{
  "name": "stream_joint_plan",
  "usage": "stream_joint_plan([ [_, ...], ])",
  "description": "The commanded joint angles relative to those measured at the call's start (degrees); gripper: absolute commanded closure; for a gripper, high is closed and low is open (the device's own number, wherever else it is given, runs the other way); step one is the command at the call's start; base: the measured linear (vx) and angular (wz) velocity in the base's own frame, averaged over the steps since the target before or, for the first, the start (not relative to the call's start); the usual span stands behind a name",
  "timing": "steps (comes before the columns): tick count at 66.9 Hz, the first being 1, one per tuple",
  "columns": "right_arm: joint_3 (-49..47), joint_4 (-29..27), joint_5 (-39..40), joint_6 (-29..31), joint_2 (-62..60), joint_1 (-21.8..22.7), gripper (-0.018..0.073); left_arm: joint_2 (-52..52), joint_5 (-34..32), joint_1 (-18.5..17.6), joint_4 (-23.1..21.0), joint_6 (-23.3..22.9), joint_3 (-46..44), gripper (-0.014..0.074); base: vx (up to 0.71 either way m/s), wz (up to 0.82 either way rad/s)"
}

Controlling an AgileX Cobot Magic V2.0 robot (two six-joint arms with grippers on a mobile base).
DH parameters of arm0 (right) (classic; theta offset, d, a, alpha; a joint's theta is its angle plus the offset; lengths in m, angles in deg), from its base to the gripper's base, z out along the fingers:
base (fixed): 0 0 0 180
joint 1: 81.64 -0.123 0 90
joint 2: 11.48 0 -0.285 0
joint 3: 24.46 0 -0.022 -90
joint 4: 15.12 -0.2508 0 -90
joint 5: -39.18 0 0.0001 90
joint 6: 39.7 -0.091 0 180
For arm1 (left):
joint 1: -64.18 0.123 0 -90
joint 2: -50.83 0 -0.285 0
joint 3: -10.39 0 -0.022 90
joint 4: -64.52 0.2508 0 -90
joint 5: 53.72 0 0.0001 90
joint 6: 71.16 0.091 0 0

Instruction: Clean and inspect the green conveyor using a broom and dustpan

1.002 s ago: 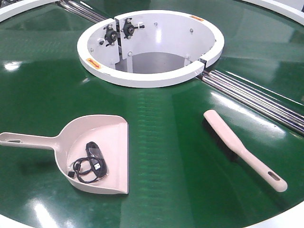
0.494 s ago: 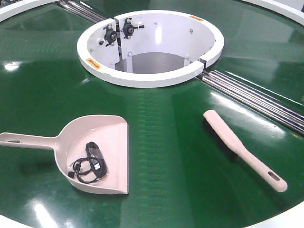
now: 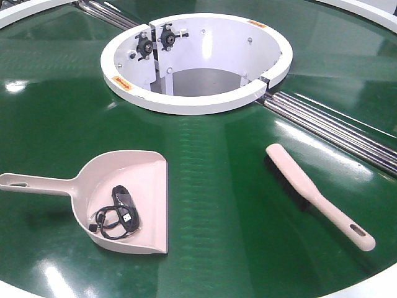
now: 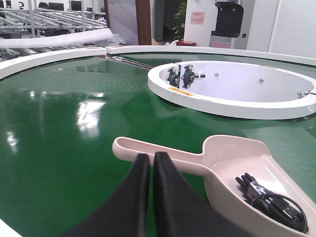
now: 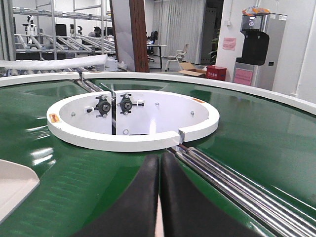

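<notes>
From the front camera I see the green conveyor [image 3: 211, 186] filling almost the whole view, with its white outer rim showing at the bottom right corner. The dustpan [image 3: 127, 202] lies flat on the belt at the near left, handle pointing left toward the edge of the picture, open mouth facing right. Inside it lies a coiled black cable [image 3: 116, 216]. The broom [image 3: 313, 195] lies at the near right on a diagonal, bristles toward the centre, and the slotted handle end comes close to the outer rim. Between dustpan and broom there is a wide strip of bare belt. Behind them stands the white central hub [image 3: 197, 62], and silver roller strips [image 3: 338, 130] run from it to the right, just beyond the broom head.

In the left wrist view my left gripper [image 4: 150, 160] has its fingers pressed together, holding nothing, above the dustpan handle. The right gripper [image 5: 159, 163] is also clenched and empty, pointing at the hub.
</notes>
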Motion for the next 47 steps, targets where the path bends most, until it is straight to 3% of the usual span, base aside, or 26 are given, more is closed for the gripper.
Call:
stream_joint_plan([
  [1,-1.5,-0.1,4.2,0.5,0.7,0.2,0.0568,-0.8,-3.8,-0.3,-0.1,-0.6,0.5,0.0603,0.0,0.0],
  [19,-1.5,0.1,4.0,0.8,0.7,0.2,0.0568,-0.8,-3.8,-0.3,-0.1,-0.6,0.5,0.0603,0.0,0.0],
  [26,1.2,6.4,4.2,3.7,-0.6,1.1,0.0568,-0.8,-3.8,-0.3,-0.1,-0.6,0.5,0.0603,0.0,0.0],
  [36,8.6,7.5,8.1,-0.9,-2.9,5.6,0.0568,-0.8,-3.8,-0.3,-0.1,-0.6,0.5,0.0603,0.0,0.0],
  [47,14.5,8.3,9.1,-5.4,-6.5,6.0,0.0568,-0.8,-3.8,-0.3,-0.1,-0.6,0.5,0.0603,0.0,0.0],
])
